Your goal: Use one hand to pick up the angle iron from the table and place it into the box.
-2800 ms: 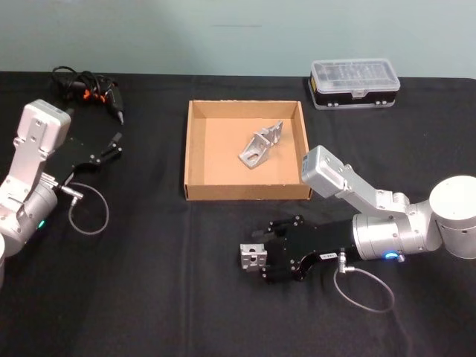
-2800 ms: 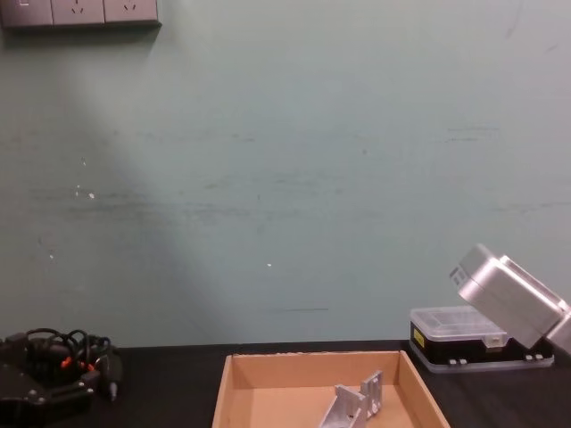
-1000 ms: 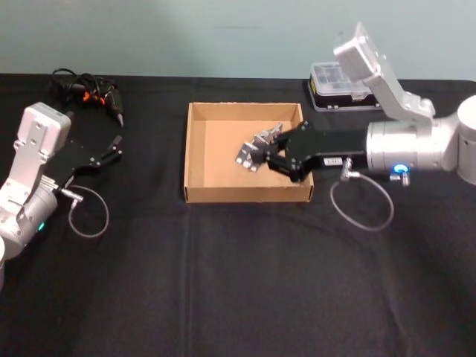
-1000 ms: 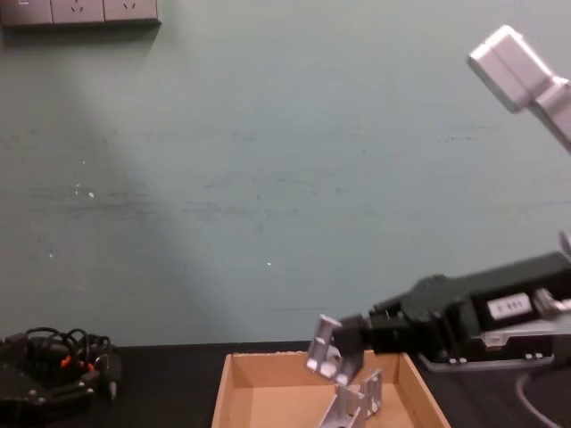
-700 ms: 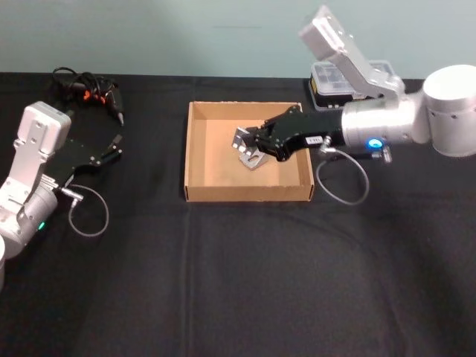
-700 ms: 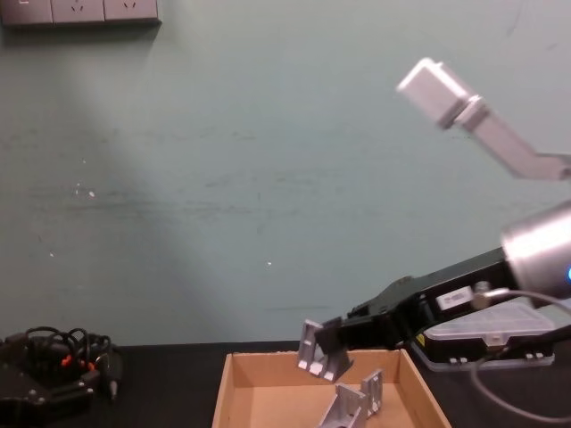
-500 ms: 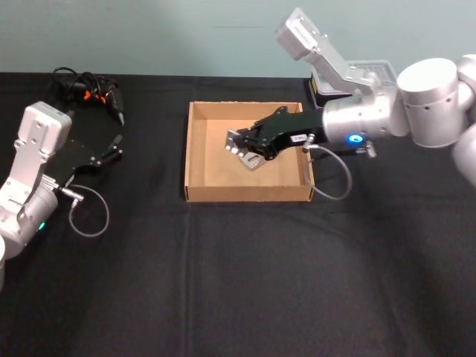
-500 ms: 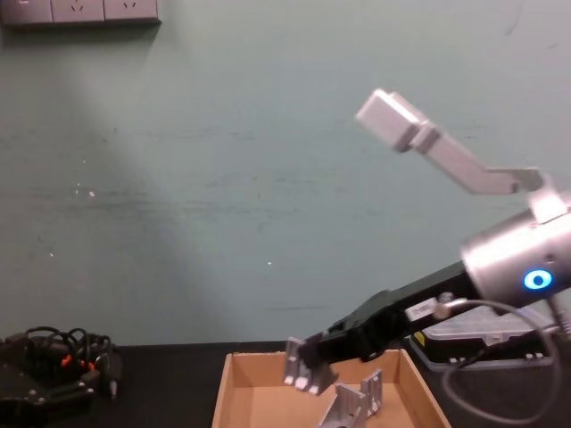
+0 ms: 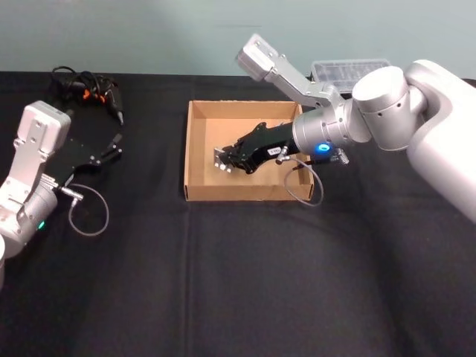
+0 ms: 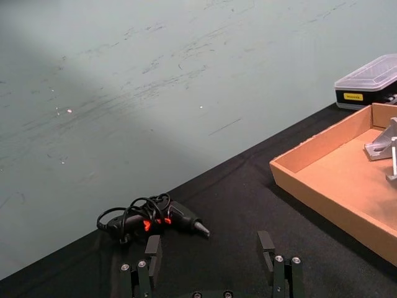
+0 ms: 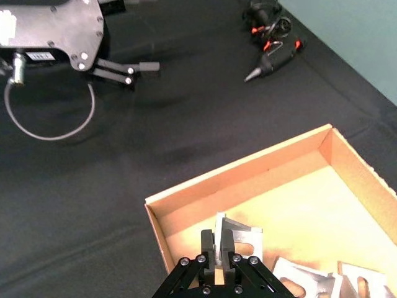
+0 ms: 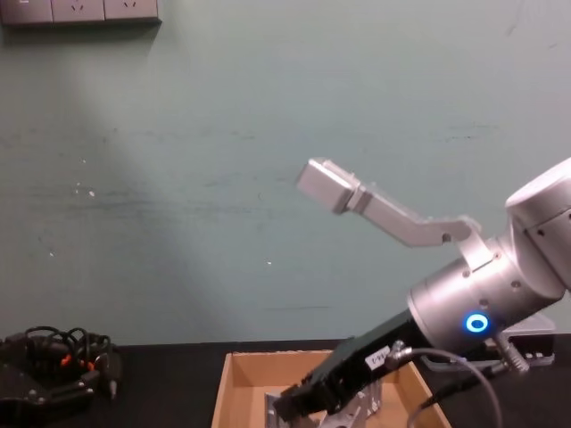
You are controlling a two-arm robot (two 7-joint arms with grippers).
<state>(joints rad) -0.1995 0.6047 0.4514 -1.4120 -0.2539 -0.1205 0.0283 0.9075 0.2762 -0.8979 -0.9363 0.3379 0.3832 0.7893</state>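
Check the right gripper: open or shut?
Shut: the right gripper pinches the angle iron between its fingers above the box floor.

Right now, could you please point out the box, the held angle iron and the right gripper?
box (image 9: 195, 143): head view, its left wall.
angle iron (image 11: 239, 237): right wrist view, its flat face.
right gripper (image 9: 227, 158): head view, between its fingertips.

Right arm (image 9: 387, 97): silver-grey round joints, blue ring glowing (image 12: 477, 324) on 1 joint, boxy pale-grey block at elbow end. Right tool (image 9: 227, 158): black, slim, white label along side, silver screw heads showing at finger bases. Grey cable looping beneath wrist.
Left arm (image 9: 30, 171): silver-grey, boxy end, small teal light showing. Left tool (image 10: 211, 257): black, 2 flat fingers, screw heads; thin grey cable looping beside it.
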